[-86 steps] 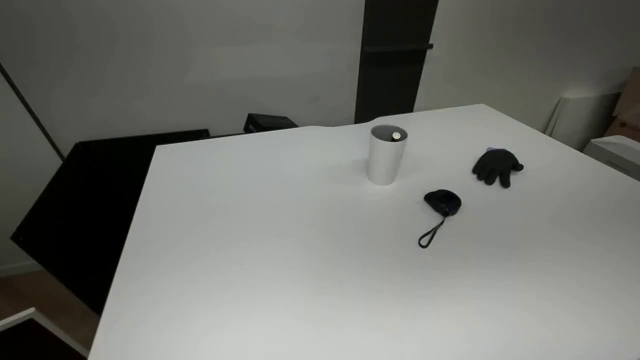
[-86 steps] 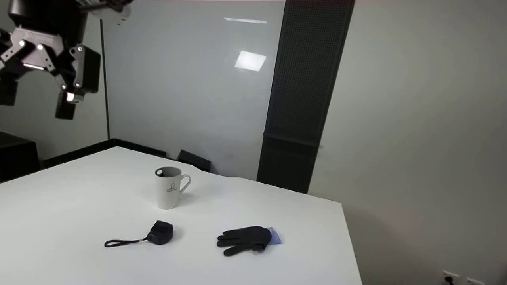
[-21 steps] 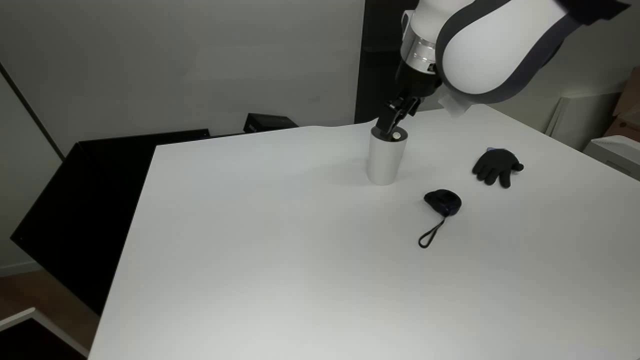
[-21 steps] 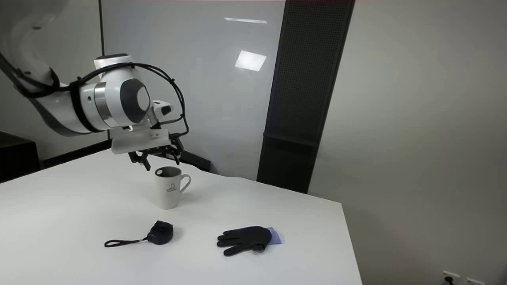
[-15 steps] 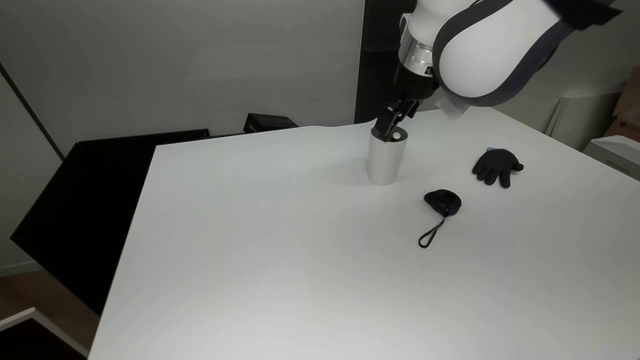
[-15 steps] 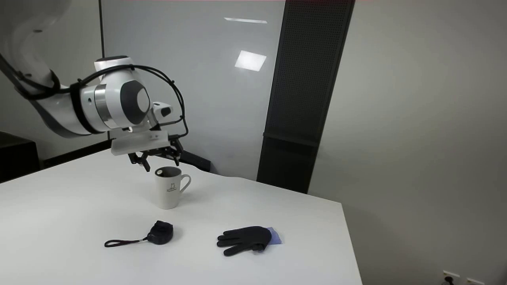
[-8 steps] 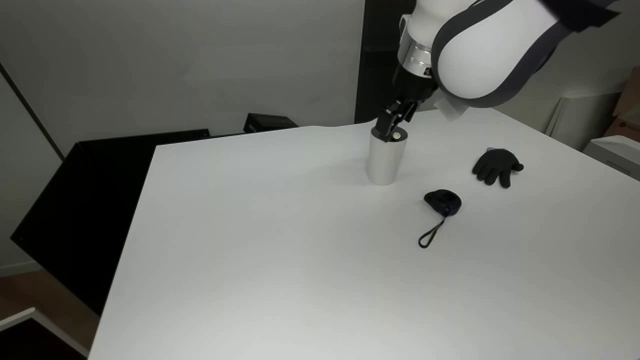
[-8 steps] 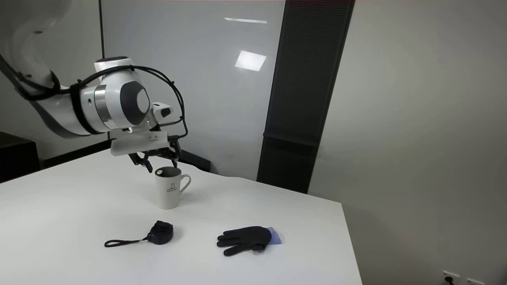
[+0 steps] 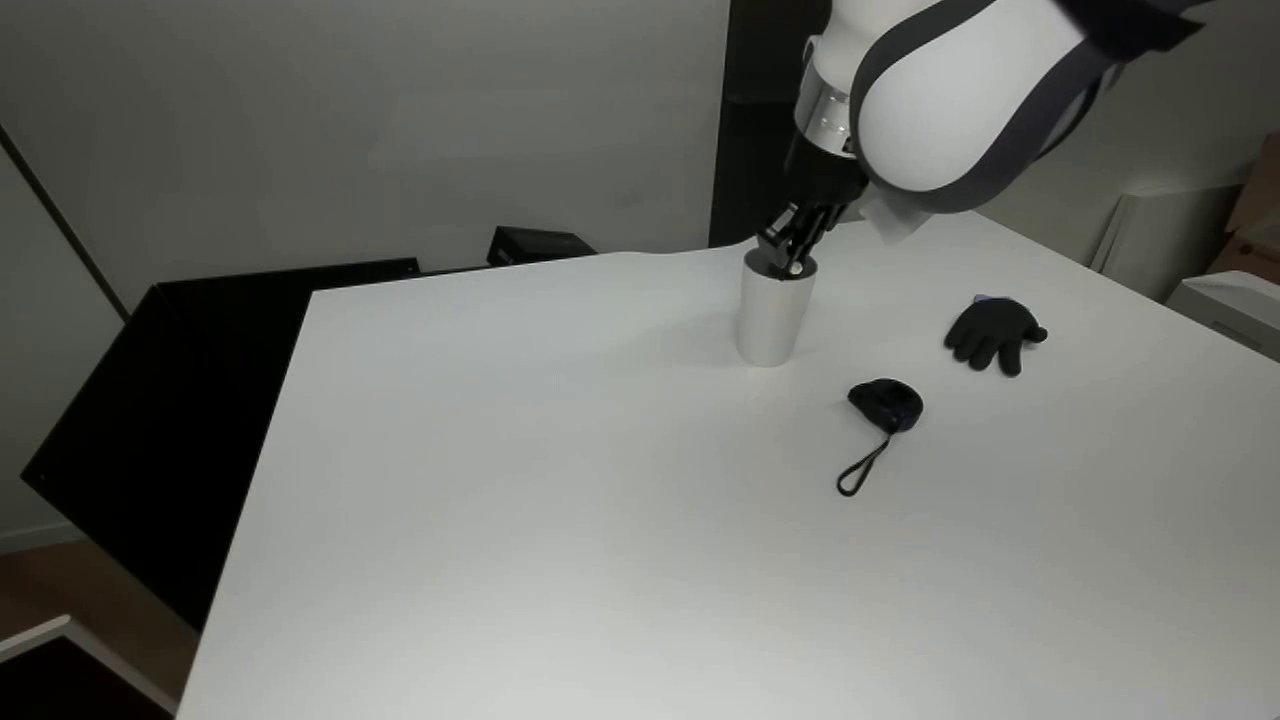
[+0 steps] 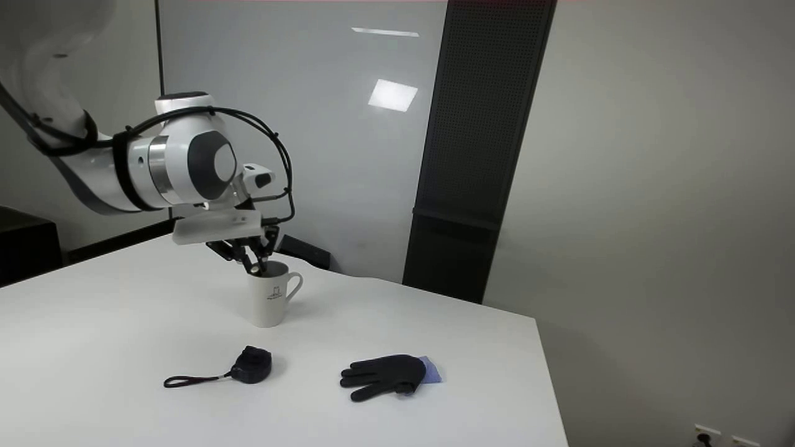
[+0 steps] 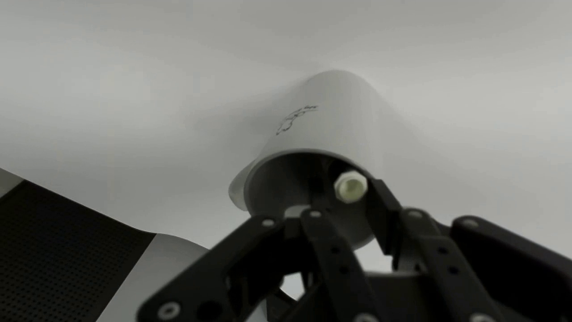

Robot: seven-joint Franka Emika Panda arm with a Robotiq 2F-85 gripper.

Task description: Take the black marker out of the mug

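A white mug (image 9: 774, 325) stands upright on the table, its handle and small logo showing in an exterior view (image 10: 267, 305). The pale end of the black marker (image 11: 351, 188) sticks up near its rim; the marker's lower part is hidden inside the mug (image 11: 342, 116). My gripper (image 11: 347, 191) reaches down to the mouth of the mug, jaws drawn close together with the marker end between them. One finger (image 11: 383, 214) lies right beside the marker and over the mug rim. Whether the far finger touches the marker is too dark to tell.
On the white table (image 9: 520, 480) lies a black tape measure (image 10: 251, 365) with a wrist strap, in front of the mug. A black glove (image 10: 385, 374) rests farther to the side. Behind the table edge sits a small black box (image 10: 304, 251).
The jaws have come together from wide apart to around the marker end. The arm has moved far down and across, and the mug and marker have moved a little to the right in both exterior views.
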